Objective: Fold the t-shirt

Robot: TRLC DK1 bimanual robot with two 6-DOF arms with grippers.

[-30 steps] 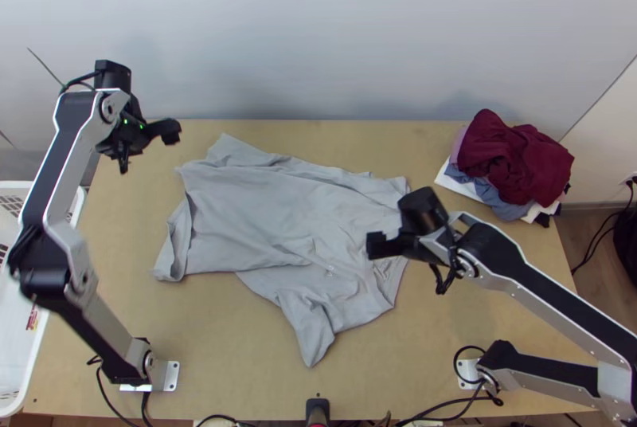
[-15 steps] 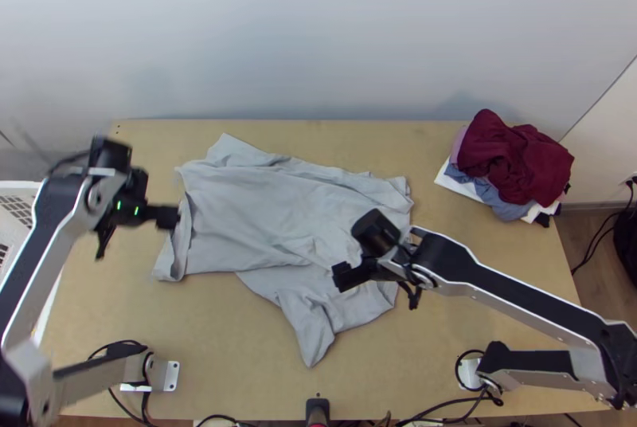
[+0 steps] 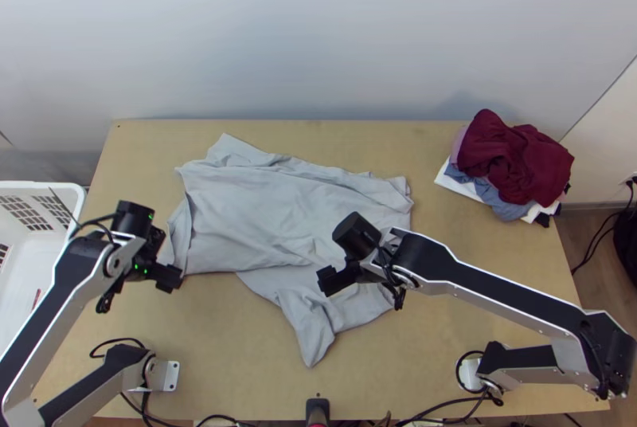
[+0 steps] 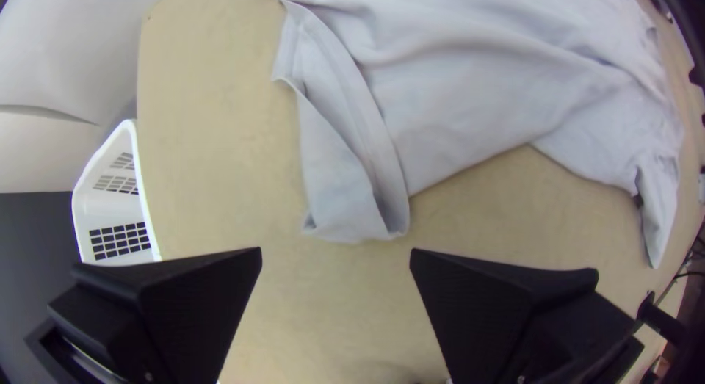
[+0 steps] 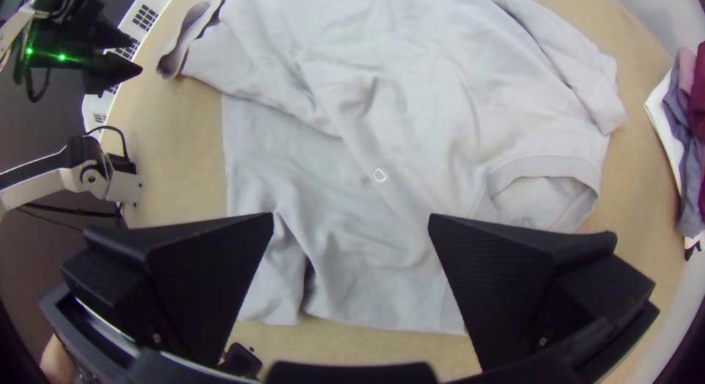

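"So, where is the t-shirt (image 3: 247, 212)?"

"It lies on the table (image 3: 239, 363), spread out but crumply and a bit twisty. One sleeve (image 3: 312, 335) pokes toward the near edge."

"What about the left gripper (image 4: 335, 252)?"

"Its fingers are wide apart with nothing in them. It's near the curled-over corner (image 4: 356, 222) at the bottom end of the shirt."

"And the right gripper (image 5: 351, 216)?"

"Wide apart too, and holding nothing. It's over the shirt, on the side by the neck hole (image 5: 543, 167)."

"What could go wrong?"

"The left one could miss the corner and pinch just air, because the cloth isn't between its fingers. Or it could get only the top bit, because the edge there is rolled over, and the under bit would be left behind."

"Could the right one mess up?"

"I think so. If it shuts on those wrinkles, it might grab a lump and not an edge. Then the fold would come out all bunchy."

"And if just one side gets pulled?"

"The whole shirt could slide and go more crooked, because nothing is holding the other side down."
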